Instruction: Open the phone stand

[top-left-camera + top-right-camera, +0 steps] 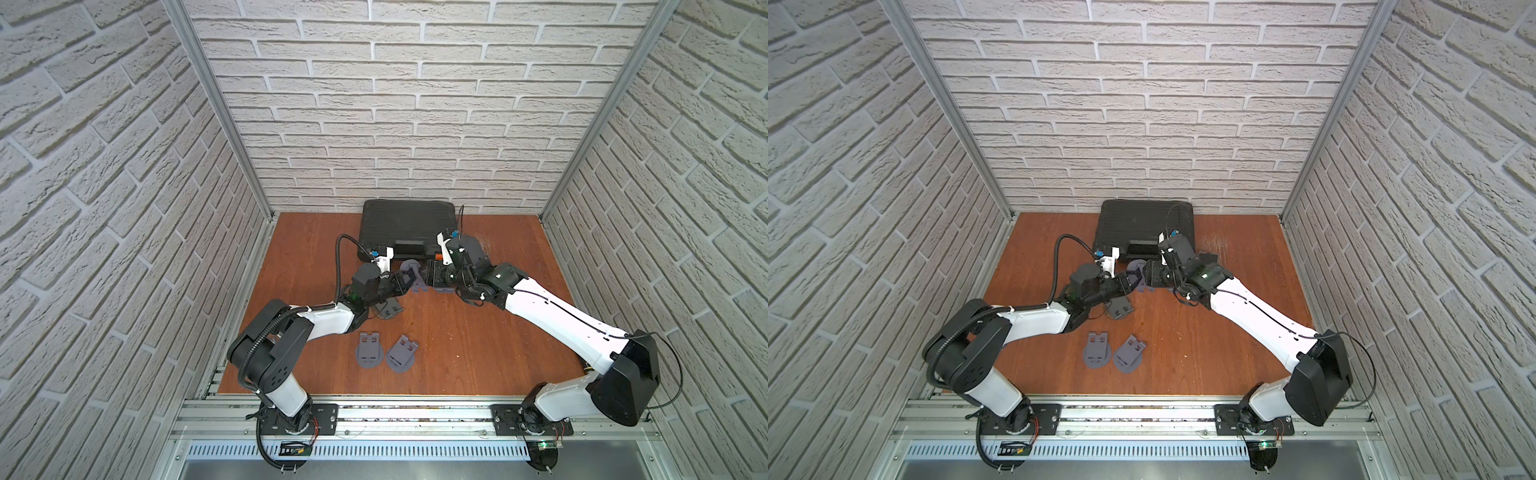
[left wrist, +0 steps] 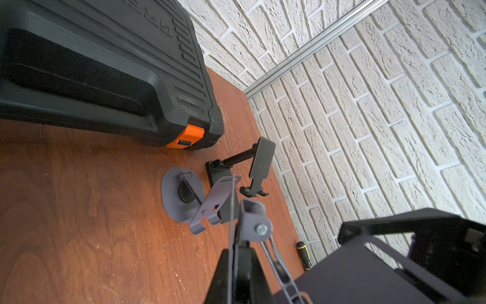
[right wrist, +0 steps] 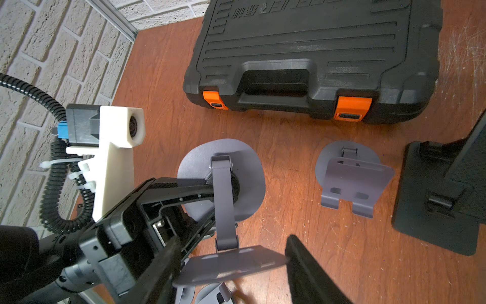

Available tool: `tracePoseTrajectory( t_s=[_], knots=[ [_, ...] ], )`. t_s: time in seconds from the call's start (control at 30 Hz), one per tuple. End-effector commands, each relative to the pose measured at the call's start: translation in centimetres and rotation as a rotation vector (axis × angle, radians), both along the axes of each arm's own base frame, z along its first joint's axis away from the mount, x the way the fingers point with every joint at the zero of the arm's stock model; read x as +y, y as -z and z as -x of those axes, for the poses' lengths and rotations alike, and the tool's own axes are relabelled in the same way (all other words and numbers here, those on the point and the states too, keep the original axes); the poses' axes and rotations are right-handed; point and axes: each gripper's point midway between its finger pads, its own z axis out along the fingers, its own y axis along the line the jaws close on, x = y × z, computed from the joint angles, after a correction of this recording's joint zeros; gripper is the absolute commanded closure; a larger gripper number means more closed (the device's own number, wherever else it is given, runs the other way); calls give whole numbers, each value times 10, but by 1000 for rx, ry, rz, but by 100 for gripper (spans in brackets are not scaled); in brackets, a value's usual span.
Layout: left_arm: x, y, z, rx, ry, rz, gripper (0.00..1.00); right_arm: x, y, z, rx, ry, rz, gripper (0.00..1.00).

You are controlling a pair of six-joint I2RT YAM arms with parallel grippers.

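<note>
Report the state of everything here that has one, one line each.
tool case: closed, latched.
held grey stand: lifted, partly unfolded.
left gripper: shut on held grey stand.
right gripper: closed across its plate.
grey stand by the tool case: open, plate tilted up.
black stand: open, upright.
two near grey stands: folded flat.
grey stand under left arm: partly hidden, looks folded.

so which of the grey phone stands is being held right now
The phone stand gripped by its round base in the left gripper, raised above the table; the other grey stands rest on it.
</note>
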Motion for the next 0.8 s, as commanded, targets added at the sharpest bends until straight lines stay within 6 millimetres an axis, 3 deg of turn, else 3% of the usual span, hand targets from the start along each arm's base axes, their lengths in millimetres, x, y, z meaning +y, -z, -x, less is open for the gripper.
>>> tracePoseTrajectory(
  t_s=[0.0,0.57,0.77],
  knots=[
    [41,-27,-49,-32,-238,101,100,24,25,63,198,-205,6,81],
    [36,-33,-44,-24,-211,136,100,29,24,63,178,-247,37,81],
    [33,-29,-35,-18,-181,127,100,32,11,52,150,-225,31,72]
  ],
)
